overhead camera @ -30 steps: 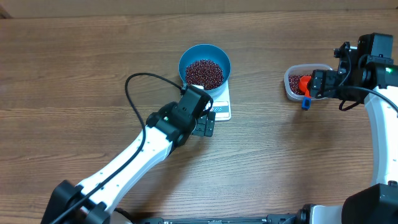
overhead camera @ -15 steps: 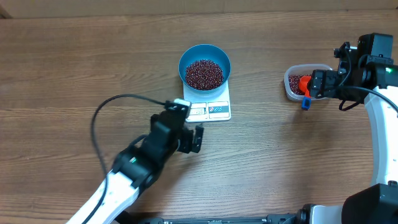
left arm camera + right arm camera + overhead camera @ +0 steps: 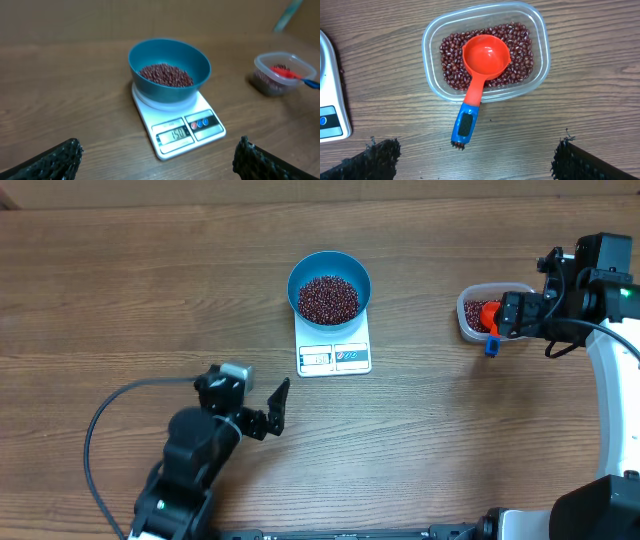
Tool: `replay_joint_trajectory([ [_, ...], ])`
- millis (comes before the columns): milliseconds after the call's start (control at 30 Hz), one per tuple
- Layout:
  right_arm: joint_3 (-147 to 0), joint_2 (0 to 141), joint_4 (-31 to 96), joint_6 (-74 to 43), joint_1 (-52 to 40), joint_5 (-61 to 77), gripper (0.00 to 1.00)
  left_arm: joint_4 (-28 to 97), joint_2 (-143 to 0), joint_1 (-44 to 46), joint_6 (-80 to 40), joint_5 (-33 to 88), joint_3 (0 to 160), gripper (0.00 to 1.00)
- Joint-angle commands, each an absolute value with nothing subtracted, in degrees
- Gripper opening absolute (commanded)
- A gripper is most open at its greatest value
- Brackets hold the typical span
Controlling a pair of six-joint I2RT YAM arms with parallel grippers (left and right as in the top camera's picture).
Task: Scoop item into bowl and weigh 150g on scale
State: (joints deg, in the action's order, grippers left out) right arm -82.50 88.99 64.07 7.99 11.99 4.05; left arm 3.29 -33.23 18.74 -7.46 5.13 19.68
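I see the blue bowl [image 3: 329, 272] sitting on the white scale [image 3: 335, 357], toward the far edge of the table [image 3: 120, 280] near its middle, with the heap of beans [image 3: 328, 299] inside it. The bowl hides the scale's platform, so only the display end shows. From the left wrist the digits look like 150, though soft. My left gripper [image 3: 272, 412] hangs near the front edge, jaws wide apart and empty; its wrist view cuts off all but 2 fingertips. My right gripper [image 3: 500, 316] hovers over the clear tub [image 3: 432, 40] near the right edge, jaws spread, holding nothing. The red scoop [image 3: 485, 60] lies in the tub on more beans, its blue handle over the rim.
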Motion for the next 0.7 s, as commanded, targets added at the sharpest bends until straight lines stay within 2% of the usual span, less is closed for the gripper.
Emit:
replay_joint_trajectory([
  [0,-84.29,87.55,63.96,8.45,12.08,4.16,1.00,-0.75,-27.18,16.34,-5.96,7.11,14.28,1.00],
  [267,-84.29,87.55,63.96,8.45,12.08,4.16,1.00,-9.34,-14.59,10.92,-5.72,7.09,3.77,1.00],
  [667,-84.29,87.55,63.96,8.45,12.08,4.16,1.00,-3.68,-7.92,6.92,1.87,7.01,0.27,1.00],
])
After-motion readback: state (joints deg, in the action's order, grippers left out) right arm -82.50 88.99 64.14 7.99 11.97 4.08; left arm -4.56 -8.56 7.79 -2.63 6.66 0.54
